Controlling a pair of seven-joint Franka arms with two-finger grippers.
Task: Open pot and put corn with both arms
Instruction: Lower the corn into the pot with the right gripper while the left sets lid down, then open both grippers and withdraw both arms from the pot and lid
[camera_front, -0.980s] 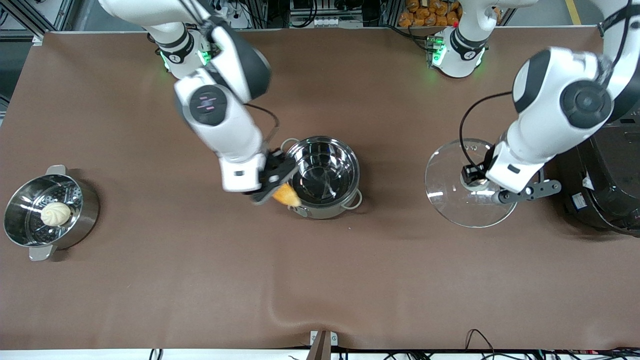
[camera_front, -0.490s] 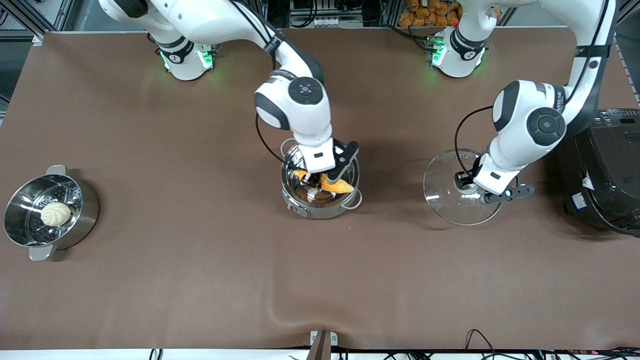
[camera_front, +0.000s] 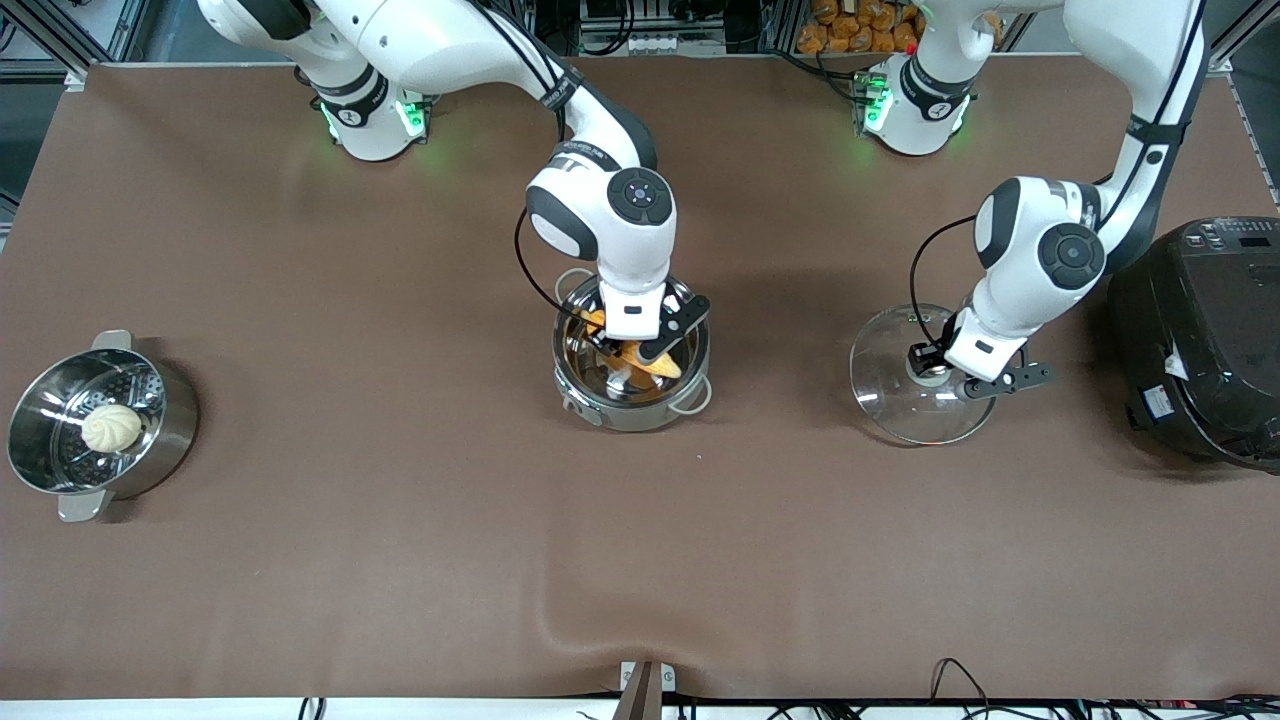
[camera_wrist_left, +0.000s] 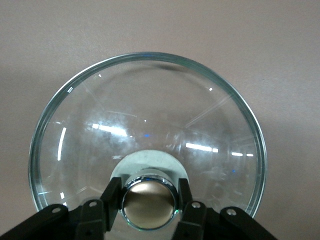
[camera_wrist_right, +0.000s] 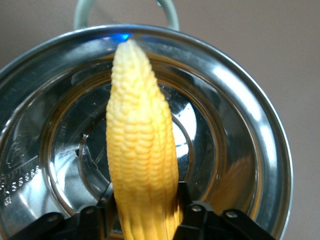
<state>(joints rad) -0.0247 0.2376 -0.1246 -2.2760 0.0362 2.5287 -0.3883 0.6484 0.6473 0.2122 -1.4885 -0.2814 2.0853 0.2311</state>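
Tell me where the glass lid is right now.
The glass lid is off the pot, toward the left arm's end of the table, beside the black cooker. The left gripper grips its knob.

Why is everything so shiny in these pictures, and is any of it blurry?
Right wrist view: overhead lights glare in bright patches off the steel pot, while the corn in the right hand stays sharp. Left wrist view: short white streaks reflect on the glass lid, whose knob the left hand grips. Front view: even light, soft shadows, no motion blur.
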